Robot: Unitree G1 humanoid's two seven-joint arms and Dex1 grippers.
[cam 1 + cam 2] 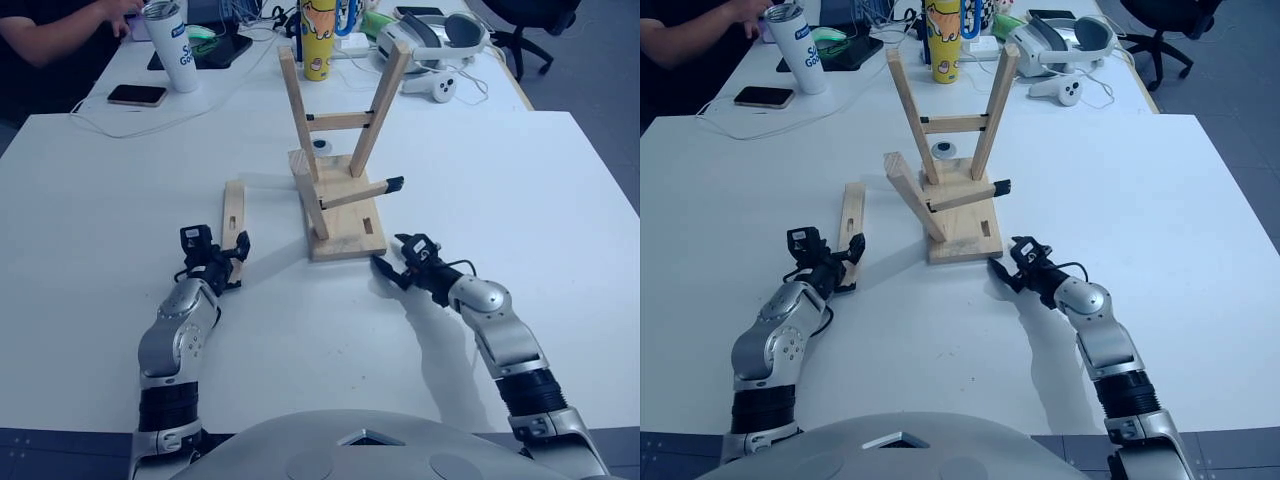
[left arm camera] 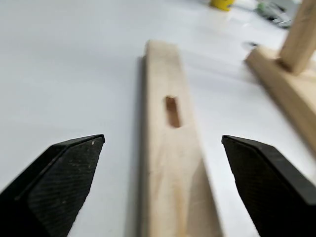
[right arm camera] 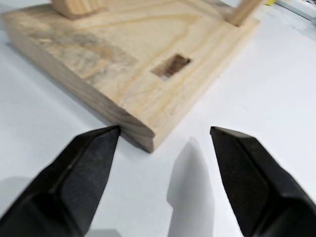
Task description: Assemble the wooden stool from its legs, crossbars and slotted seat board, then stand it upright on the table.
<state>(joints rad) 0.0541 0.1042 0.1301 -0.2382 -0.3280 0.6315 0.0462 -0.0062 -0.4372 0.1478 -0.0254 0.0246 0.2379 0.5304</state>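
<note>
- Table [image 1: 120, 180]: white top, bearing all parts of the stool.
- Slotted seat board [image 1: 345, 238]: lying flat near the middle of the table, underside up. One open rectangular slot [image 3: 171, 65] shows near its near right corner.
- Upright legs, two [image 1: 297, 115] [image 1: 380, 105]: set in the far end of the board, leaning slightly toward each other at their feet.
- Crossbar [image 1: 340, 121]: joining those two legs partway up.
- Third leg [image 1: 310, 195]: seated on the board's left side, tilted toward the robot.
- Second crossbar [image 1: 358, 192]: fixed to the third leg, its dark free end pointing right, unattached.
- Loose leg [image 1: 233, 215]: flat on the table just left of the board and apart from it, with a mortise [image 2: 172, 111] on its upper face.
- Left gripper [image 1: 225, 258]: low at the near end of the loose leg, fingers spread wide to either side of it, gripping nothing.
- Right gripper [image 3: 165, 129]: low at the near right corner of the board, fingers spread, the corner just ahead of the gap, nothing gripped.
- Far-edge items: tumbler [image 1: 170, 40], phone [image 1: 137, 95], yellow cup [image 1: 318, 40], headset [image 1: 435, 40], controller [image 1: 440, 88].
</note>
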